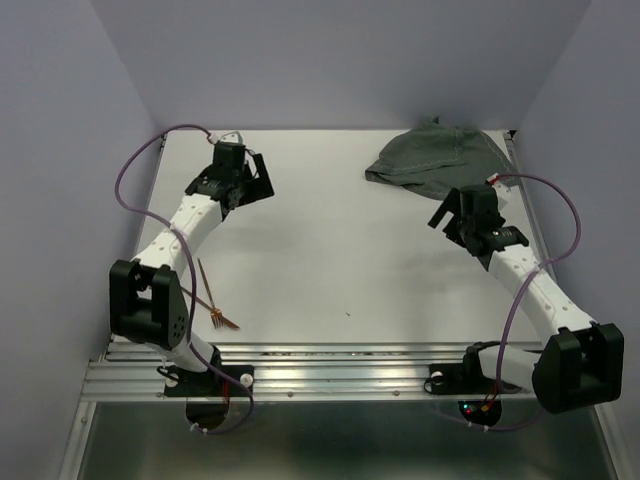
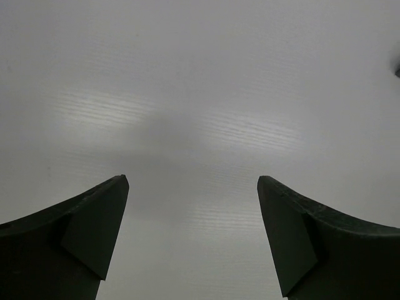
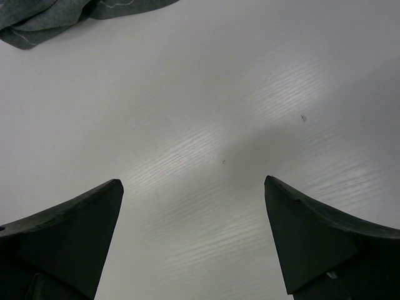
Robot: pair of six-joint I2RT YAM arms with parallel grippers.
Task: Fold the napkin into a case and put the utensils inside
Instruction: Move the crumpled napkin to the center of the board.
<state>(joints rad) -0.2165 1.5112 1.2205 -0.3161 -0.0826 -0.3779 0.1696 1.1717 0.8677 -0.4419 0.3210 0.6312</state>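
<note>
No writing, label, brand mark or number can be read in any of the three views. The napkin [image 1: 437, 160], the white table [image 1: 340, 260], the left arm [image 1: 185, 225] and the right arm [image 1: 530, 275] carry no legible markings.

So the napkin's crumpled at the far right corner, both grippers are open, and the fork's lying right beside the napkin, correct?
Not the fork: the top view shows it at the near left, by the left arm's base, far from the napkin. The rest holds.
</note>
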